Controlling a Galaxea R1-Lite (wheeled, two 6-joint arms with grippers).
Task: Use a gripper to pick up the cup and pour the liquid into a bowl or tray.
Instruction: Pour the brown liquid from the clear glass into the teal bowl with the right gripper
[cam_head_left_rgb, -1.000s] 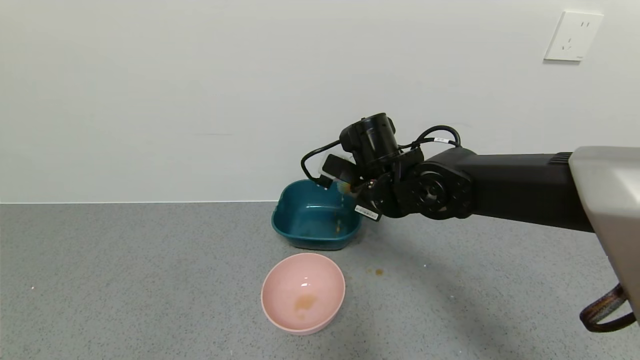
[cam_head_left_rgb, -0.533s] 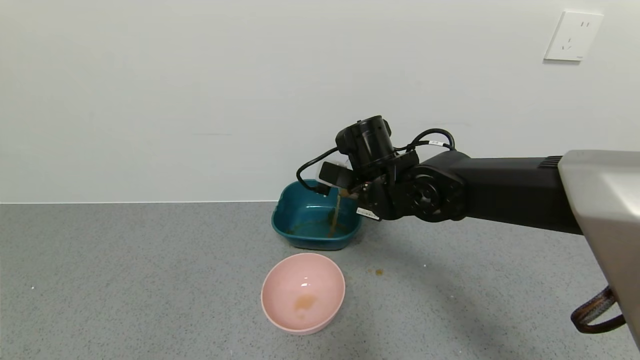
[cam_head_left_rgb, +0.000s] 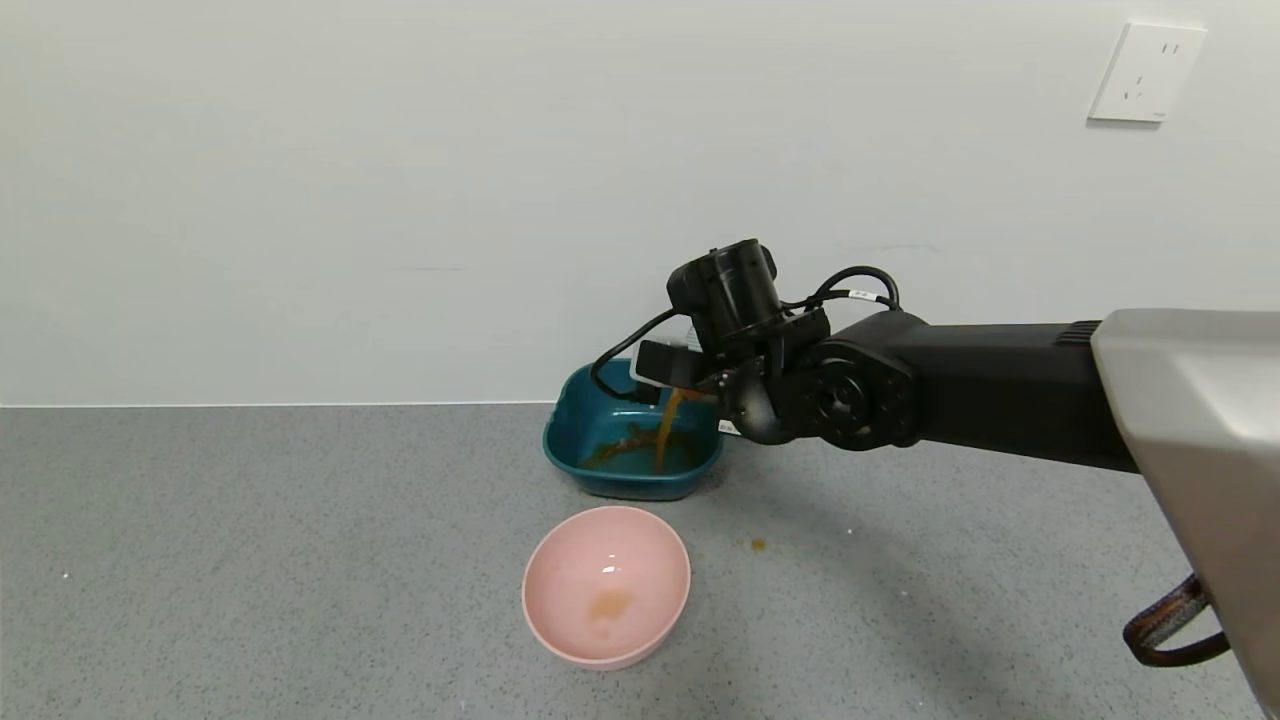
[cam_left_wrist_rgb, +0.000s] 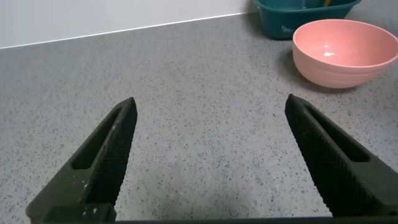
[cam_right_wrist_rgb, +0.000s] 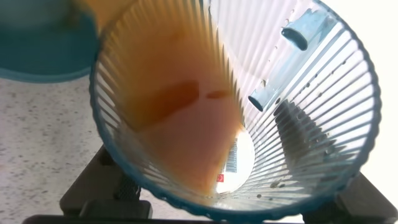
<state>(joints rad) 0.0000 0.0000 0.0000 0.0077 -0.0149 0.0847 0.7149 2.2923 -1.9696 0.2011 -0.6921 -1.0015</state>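
Note:
My right gripper (cam_head_left_rgb: 690, 375) is shut on the ribbed translucent blue-grey cup (cam_right_wrist_rgb: 298, 106) and holds it tipped over the dark teal basin (cam_head_left_rgb: 570, 425). Orange-brown liquid (cam_head_left_rgb: 664, 430) streams from the cup's rim into the basin and pools on its floor. In the right wrist view the liquid (cam_right_wrist_rgb: 186, 130) runs along the cup's lower wall toward the rim, with the basin (cam_right_wrist_rgb: 37, 56) beyond it. In the head view the cup is mostly hidden behind the wrist. My left gripper (cam_left_wrist_rgb: 208, 109) is open and empty low over the grey table.
A round pale pink bowl (cam_head_left_rgb: 606, 585) with a small brown stain stands in front of the basin; it also shows in the left wrist view (cam_left_wrist_rgb: 345, 50). Small brown drops (cam_head_left_rgb: 752, 543) lie on the table right of it. The white wall runs behind the basin.
The right wrist has tilted the cup further. The thin trickle has grown into a steady stream, and more liquid has gathered in the basin.

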